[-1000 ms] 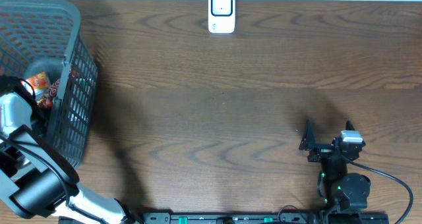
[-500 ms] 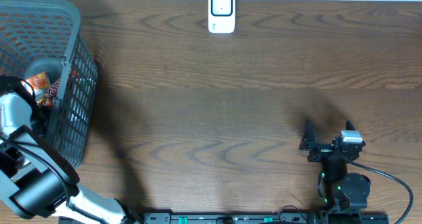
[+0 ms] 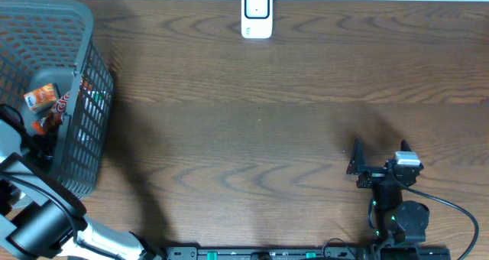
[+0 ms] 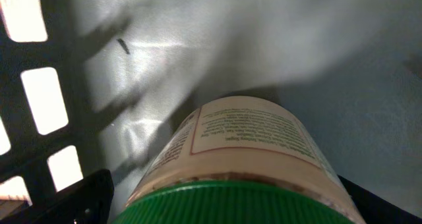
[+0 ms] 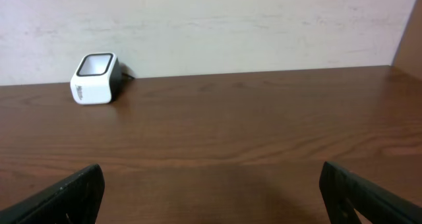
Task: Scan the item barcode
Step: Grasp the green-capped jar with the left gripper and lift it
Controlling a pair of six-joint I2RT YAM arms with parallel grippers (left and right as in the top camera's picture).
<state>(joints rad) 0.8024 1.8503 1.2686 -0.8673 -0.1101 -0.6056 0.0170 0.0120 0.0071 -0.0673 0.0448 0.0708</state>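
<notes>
A: The table (image 3: pixel 267 130)?
B: Dark brown, wavy wood grain. Basket (image 3: pixel 84 76) grey, grid-meshed. Packet (image 3: pixel 42 97) orange.
A: And the bottle (image 4: pixel 241 168)?
B: Green ribbed cap (image 4: pixel 237 207), cream label (image 4: pixel 250 135) with reddish border, dark print. Scanner (image 3: pixel 257 14) white.

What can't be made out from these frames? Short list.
Barcode on the jar: left wrist view shows only tiny print; the green lid and bottom edge cut off the rest.
Left tool's fingers: just dark tips at the bottom corners; contact with the jar unclear.
Basket contents: overhead, mesh wall and left arm hide most.
Scanner: too small overhead to read its face.
</notes>
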